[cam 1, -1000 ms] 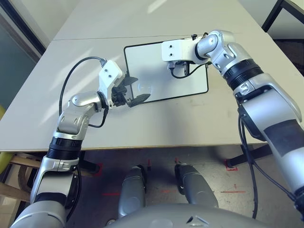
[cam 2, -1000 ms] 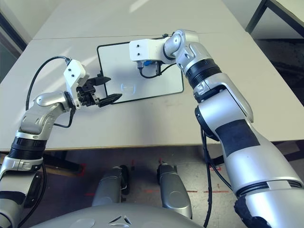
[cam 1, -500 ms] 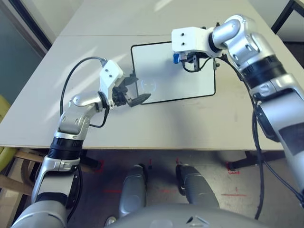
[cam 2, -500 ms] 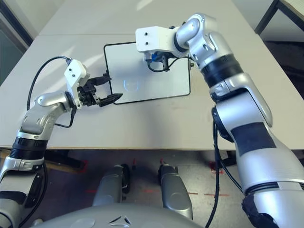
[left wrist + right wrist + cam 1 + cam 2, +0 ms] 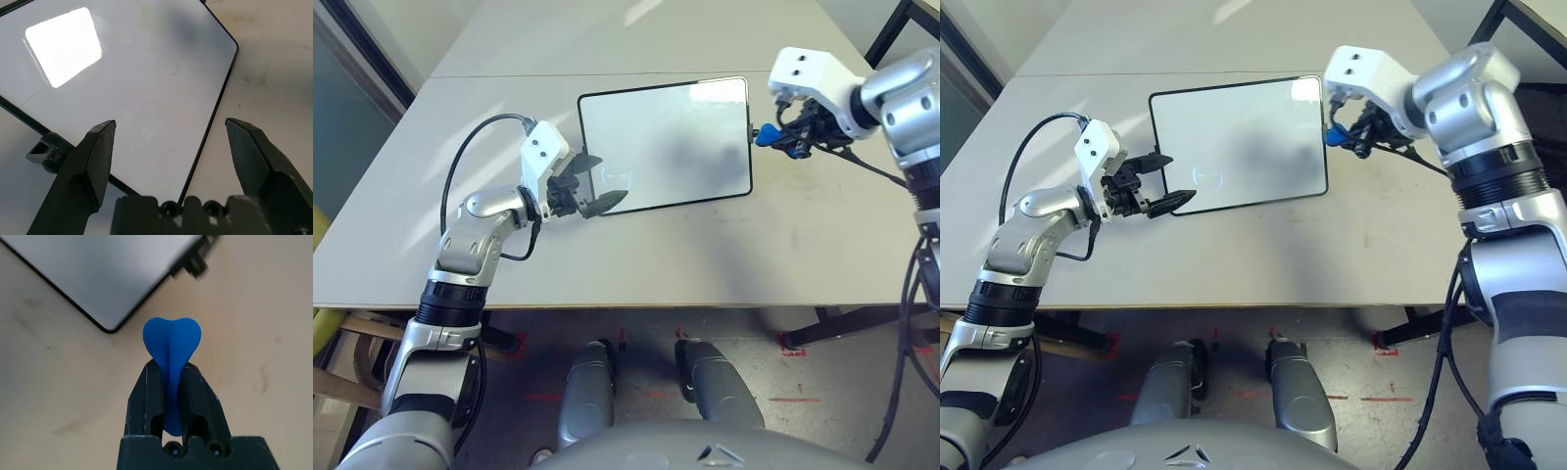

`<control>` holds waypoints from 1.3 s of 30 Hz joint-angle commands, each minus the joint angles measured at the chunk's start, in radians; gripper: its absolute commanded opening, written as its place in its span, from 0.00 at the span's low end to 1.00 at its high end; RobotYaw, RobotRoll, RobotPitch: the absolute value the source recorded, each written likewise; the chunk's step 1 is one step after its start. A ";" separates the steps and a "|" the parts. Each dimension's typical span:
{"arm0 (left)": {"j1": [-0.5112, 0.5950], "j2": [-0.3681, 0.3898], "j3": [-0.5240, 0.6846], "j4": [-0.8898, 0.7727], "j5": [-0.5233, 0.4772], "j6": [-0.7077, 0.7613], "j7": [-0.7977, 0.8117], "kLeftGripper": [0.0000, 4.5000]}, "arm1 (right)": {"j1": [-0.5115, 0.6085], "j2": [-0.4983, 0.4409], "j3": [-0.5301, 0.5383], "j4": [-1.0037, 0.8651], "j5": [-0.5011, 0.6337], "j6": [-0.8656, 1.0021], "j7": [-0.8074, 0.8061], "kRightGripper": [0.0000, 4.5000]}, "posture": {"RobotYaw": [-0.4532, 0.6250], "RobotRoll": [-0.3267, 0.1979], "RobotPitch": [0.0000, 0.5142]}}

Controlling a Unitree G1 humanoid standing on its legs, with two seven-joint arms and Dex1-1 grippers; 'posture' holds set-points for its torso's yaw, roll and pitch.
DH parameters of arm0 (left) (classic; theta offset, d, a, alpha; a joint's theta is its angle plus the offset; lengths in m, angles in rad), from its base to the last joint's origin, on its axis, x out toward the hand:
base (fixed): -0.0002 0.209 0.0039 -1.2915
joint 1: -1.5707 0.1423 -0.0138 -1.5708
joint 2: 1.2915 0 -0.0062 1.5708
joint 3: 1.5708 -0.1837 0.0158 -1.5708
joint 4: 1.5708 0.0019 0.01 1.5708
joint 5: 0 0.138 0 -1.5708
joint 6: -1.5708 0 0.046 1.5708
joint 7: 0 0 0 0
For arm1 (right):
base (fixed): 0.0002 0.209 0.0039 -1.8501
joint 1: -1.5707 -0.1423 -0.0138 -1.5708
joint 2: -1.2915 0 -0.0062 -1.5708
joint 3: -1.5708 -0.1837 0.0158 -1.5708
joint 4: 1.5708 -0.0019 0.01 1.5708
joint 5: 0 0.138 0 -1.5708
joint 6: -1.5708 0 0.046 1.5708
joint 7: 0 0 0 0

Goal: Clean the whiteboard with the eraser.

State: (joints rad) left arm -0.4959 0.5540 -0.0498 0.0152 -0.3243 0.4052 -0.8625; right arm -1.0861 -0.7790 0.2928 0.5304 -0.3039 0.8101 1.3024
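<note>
Right wrist view: right gripper pinches eraser off whiteboard; it should be put down on the table, the board now clean, while open, empty left gripper steadies near-left corner.

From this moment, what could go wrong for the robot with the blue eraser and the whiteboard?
1. The right gripper pinches the small blue bone-shaped eraser by its narrow middle, off the right edge of the board; pressing it down to wipe might twist it out of the fingers.
2. The glossy white black-framed whiteboard lies loose on the beige table. The left gripper is open around its near-left corner, not clamping, so a wiping stroke may push the board away.
</note>
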 commanded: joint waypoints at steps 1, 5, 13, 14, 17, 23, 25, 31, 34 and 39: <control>0.002 -0.002 -0.007 -0.007 0.008 0.002 -0.003 1.00 | -0.016 0.014 -0.044 0.120 0.029 0.062 -0.089 0.05 | 0.30 0.62 0.27; 0.001 -0.003 -0.007 -0.006 0.009 0.003 -0.002 1.00 | -0.061 0.065 -0.097 0.322 0.055 0.066 -0.251 0.05 | 0.30 0.62 0.27; 0.008 0.007 0.001 -0.017 0.008 0.011 0.003 1.00 | -0.105 0.144 -0.138 0.537 0.097 0.034 -0.415 0.05 | 0.32 0.62 0.28; 0.010 0.008 0.002 -0.020 0.008 0.012 0.004 1.00 | -0.105 0.149 -0.138 0.552 0.101 0.022 -0.429 0.05 | 0.32 0.62 0.28; 0.010 0.011 0.004 -0.019 0.008 0.013 0.004 1.00 | -0.109 0.163 -0.147 0.593 0.109 -0.006 -0.470 0.05 | 0.32 0.62 0.28; 0.006 0.017 0.006 -0.016 0.008 0.014 0.003 1.00 | -0.119 0.184 -0.173 0.645 0.123 -0.034 -0.528 0.05 | 0.32 0.62 0.27; 0.004 0.019 0.005 -0.015 0.009 0.014 0.002 1.00 | -0.119 0.189 -0.185 0.658 0.131 -0.039 -0.558 0.05 | 0.32 0.62 0.27; -0.006 0.028 0.008 -0.006 0.010 0.009 -0.003 1.00 | -0.127 0.198 -0.221 0.682 0.154 -0.036 -0.601 0.28 | 0.33 0.62 0.25; -0.004 0.035 0.021 -0.020 -0.001 0.014 -0.003 1.00 | -0.137 0.186 -0.236 0.677 0.164 -0.035 -0.598 0.53 | 0.33 0.62 0.25; -0.009 0.035 0.076 -0.045 -0.041 0.035 0.008 1.00 | -0.144 0.155 -0.281 0.648 0.200 -0.057 -0.590 0.95 | 0.34 0.62 0.23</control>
State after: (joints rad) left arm -0.4976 0.5795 0.0040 0.0032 -0.3434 0.4259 -0.8600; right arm -1.2187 -0.6023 0.0279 1.1926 -0.1220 0.7695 0.7095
